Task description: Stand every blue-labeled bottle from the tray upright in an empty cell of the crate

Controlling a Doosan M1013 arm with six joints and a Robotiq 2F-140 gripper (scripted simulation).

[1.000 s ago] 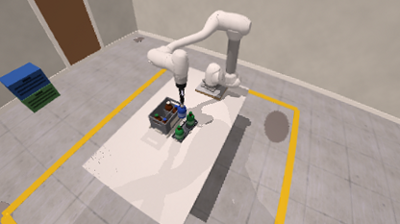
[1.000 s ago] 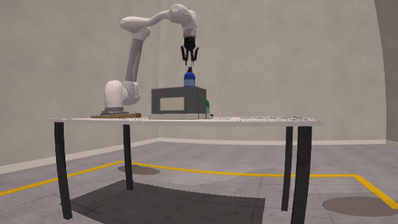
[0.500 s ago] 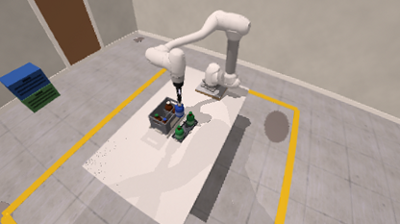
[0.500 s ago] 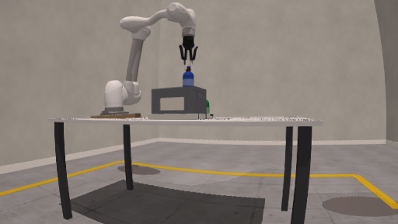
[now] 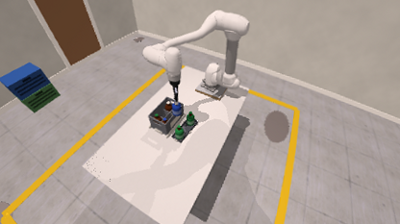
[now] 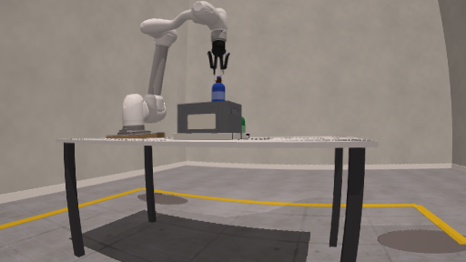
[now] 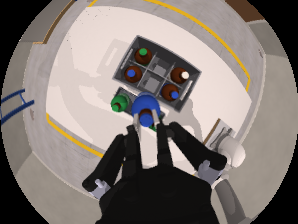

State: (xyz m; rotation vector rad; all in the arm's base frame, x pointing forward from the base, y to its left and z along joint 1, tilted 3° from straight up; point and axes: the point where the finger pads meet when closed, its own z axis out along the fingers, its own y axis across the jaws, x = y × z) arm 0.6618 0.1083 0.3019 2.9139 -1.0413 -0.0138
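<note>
My gripper (image 6: 218, 72) is shut on the cap of a blue-labeled bottle (image 6: 217, 91) and holds it upright, hanging above the dark grey crate (image 6: 209, 116). In the wrist view the bottle (image 7: 145, 104) sits between my fingertips, over the near edge of the crate (image 7: 156, 75). The crate holds several brown bottles in its outer cells; its middle cells look empty. From the top view the bottle (image 5: 176, 108) is over the crate's right side (image 5: 165, 114), next to the tray (image 5: 184, 126).
Two green-labeled bottles (image 5: 190, 117) (image 5: 179, 132) stand upright on the small tray right of the crate; one shows in the wrist view (image 7: 120, 103). The arm's base (image 5: 214, 83) stands at the table's far end.
</note>
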